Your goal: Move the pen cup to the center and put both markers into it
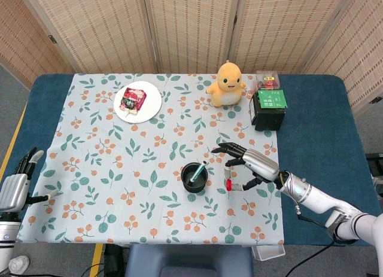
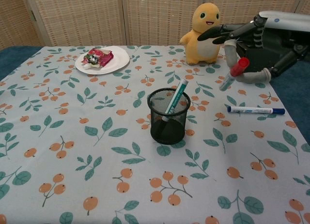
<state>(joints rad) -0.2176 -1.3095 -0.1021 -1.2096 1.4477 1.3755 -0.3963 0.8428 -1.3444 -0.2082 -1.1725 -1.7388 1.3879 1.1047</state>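
Woven folding screen (image 1: 191, 26) behind blue table (image 1: 317, 133).

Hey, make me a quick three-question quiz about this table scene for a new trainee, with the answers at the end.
1. True or false: the pen cup already holds a green marker.
2. Which marker does the right hand hold in its fingers? A) blue-capped B) red-capped C) green
3. Fill in: the blue-capped marker lies flat on the ____.

Key
1. True; it leans inside the cup.
2. B; the red-capped marker is lifted off the table, right of the cup in the chest view.
3. Tablecloth, right of the cup.
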